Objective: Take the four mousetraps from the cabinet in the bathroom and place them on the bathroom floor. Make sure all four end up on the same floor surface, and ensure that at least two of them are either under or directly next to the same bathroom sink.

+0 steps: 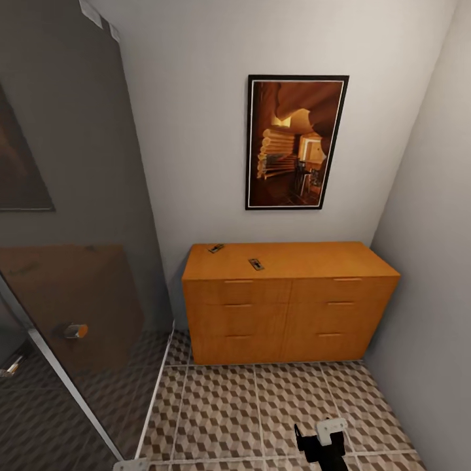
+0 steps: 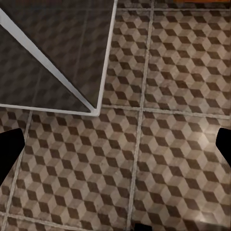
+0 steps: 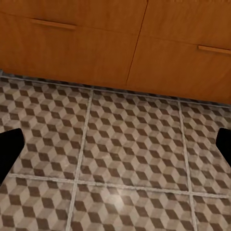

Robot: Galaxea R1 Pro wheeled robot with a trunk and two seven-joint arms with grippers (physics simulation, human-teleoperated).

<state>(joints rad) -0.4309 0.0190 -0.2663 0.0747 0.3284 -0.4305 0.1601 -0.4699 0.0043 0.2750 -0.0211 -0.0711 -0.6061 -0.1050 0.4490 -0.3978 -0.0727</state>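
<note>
Two mousetraps (image 1: 216,248) (image 1: 256,264) lie atop the cabinet (image 1: 288,307).
Likely light, stiff, snappy; grip board edges. Both claws spread wide, empty, above the bathroom floor (image 3: 130,144).

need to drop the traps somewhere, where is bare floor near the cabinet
The cube-patterned tile floor is bare between the orange-brown wooden cabinet and the right gripper, from the glass shower panel to the right wall. On the cabinet top, two small mousetraps occupy the left half; the right half is free.
</note>
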